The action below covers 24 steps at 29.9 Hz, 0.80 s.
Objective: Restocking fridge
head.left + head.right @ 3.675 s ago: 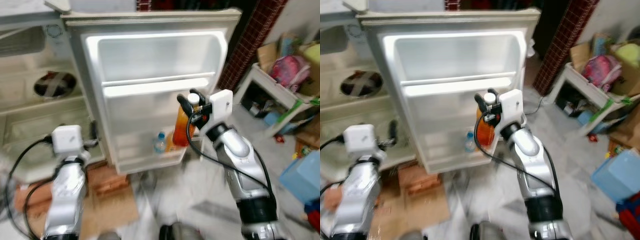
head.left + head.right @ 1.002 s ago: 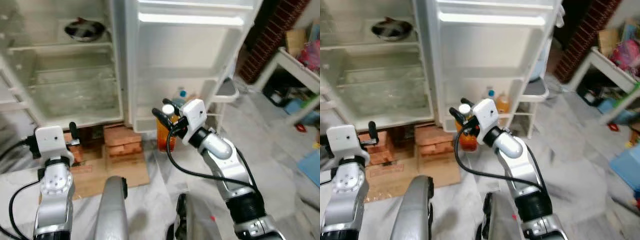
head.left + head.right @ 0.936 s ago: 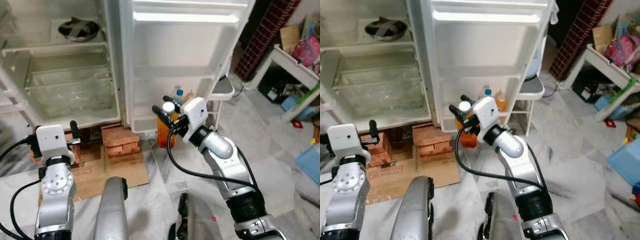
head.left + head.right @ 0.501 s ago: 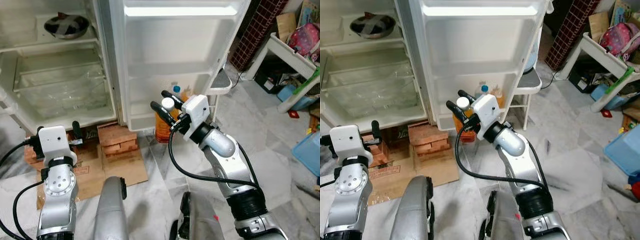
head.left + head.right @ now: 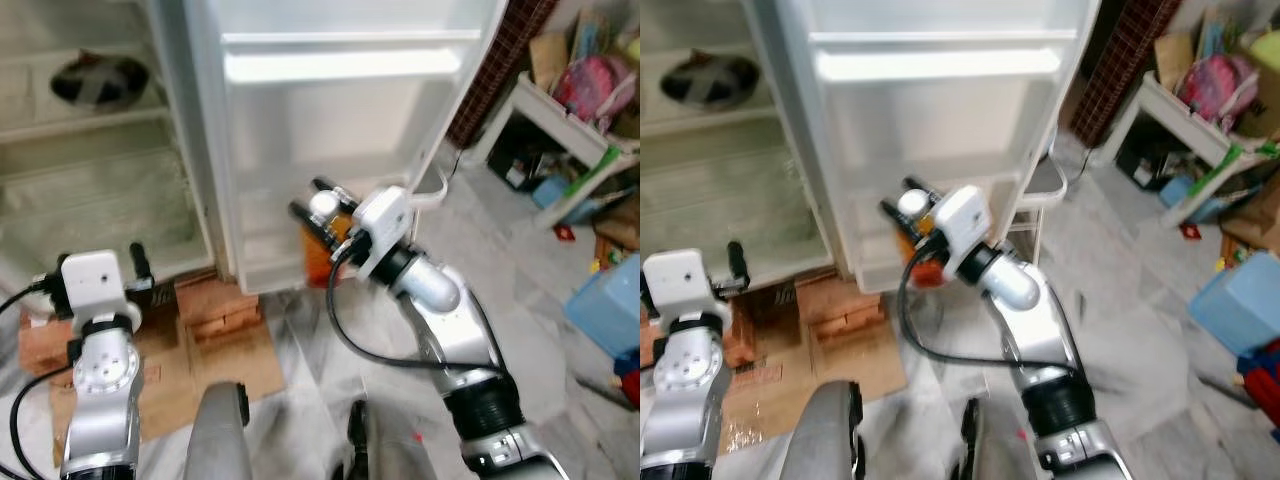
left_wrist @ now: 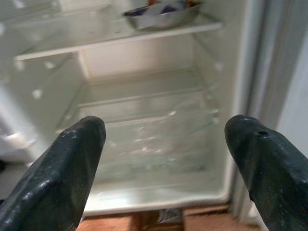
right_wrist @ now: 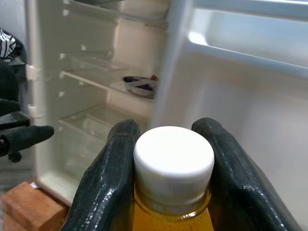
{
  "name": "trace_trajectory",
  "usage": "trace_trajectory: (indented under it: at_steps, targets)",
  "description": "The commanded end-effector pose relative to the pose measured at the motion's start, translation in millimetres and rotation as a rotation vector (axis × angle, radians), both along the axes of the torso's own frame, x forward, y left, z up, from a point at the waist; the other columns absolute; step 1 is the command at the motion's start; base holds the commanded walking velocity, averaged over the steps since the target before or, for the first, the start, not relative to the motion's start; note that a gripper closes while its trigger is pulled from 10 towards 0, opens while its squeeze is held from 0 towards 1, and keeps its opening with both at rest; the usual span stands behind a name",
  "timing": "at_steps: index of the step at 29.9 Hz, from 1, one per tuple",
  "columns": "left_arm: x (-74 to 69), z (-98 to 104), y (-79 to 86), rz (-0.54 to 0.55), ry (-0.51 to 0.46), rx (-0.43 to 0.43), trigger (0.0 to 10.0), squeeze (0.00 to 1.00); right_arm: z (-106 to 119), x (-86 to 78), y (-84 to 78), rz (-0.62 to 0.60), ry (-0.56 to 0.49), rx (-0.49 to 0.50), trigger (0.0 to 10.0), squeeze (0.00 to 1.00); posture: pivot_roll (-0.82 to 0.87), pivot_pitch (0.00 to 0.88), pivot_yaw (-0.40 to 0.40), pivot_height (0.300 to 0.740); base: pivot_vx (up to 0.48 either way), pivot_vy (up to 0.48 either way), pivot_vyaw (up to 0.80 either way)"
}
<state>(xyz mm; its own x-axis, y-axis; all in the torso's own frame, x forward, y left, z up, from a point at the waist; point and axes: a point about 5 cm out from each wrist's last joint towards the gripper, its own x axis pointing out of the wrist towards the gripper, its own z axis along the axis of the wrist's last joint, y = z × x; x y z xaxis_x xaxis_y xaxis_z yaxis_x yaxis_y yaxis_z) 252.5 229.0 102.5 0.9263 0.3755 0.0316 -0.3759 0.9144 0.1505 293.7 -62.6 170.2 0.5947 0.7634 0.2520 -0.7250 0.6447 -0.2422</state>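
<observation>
Orange bottle (image 7: 171,192) upright, prob., R gripper (image 7: 168,159) clamping neck

A clear plastic bottle of orange liquid with a white screw cap (image 7: 173,156) is held upright, clamped at the neck between two black fingers (image 7: 109,178), just in front of the open white fridge door's lowest shelf (image 5: 268,272).

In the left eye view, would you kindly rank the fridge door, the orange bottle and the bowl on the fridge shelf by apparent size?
1. fridge door
2. bowl
3. orange bottle, partly hidden by the right gripper

The bowl and bottle look close in size, so their order is unsure.
</observation>
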Motion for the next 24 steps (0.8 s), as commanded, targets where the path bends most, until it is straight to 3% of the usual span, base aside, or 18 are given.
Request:
trace_trajectory:
  at_steps: [1, 10, 19, 24]
  targets:
    - [-0.5, -5, -6.7, -0.013, 0.015, -0.018, 10.0, 0.0, 3, 0.4, -9.5, -0.025, -0.026, -0.005, 10.0, 0.0, 0.03, 0.115, -0.065, 0.631, 0.251, 0.0, 0.0]
    - [-0.3, -4, -6.9, -0.012, 0.011, -0.019, 10.0, 0.0, 3, -0.2, -9.6, -0.016, -0.033, -0.018, 10.0, 0.0, 0.03, 0.112, -0.07, 0.631, 0.252, 0.0, 0.0]
    - [-2.0, -5, -6.4, 0.005, 0.025, -0.022, 10.0, 0.0, 1, 0.0, -10.4, -0.008, -0.023, -0.023, 10.0, 0.0, 0.03, 0.124, -0.069, 0.631, 0.0, 0.0, 0.0]
    - [-12.2, -12, -1.1, 0.037, 0.069, -0.032, 10.0, 0.0, -7, -1.5, -7.8, 0.03, 0.004, -0.033, 10.0, 0.0, 0.06, 0.139, -0.057, 0.626, 0.0, 0.0, 0.0]
